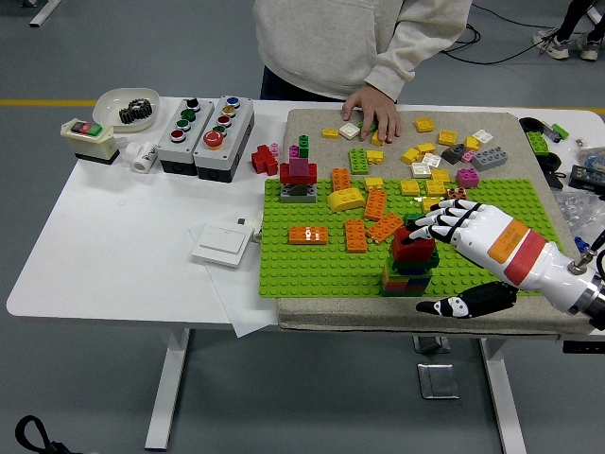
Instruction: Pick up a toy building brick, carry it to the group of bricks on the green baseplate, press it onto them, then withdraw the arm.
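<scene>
Loose bricks [430, 156] cluttered the green baseplate [321, 260] behind the stack [408, 270] — I saw my right hand [468, 232] with fingers spread, fingertips on its red brick [413, 248].

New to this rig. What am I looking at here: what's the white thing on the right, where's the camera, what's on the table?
The white and black thing is the robot's right hand, five-fingered. The single camera sits high on the robot's side, looking down over the white table. The fingers rest on a red brick topping a multicoloured brick stack on the green baseplate. Whether they grip or just press is unclear. Loose orange, yellow and other bricks lie on the plate and on the beige mat behind it. On the left are two button boxes, a bowl with a gear and a wall switch. A person stands opposite, one hand on the mat. The left arm is out of view.
</scene>
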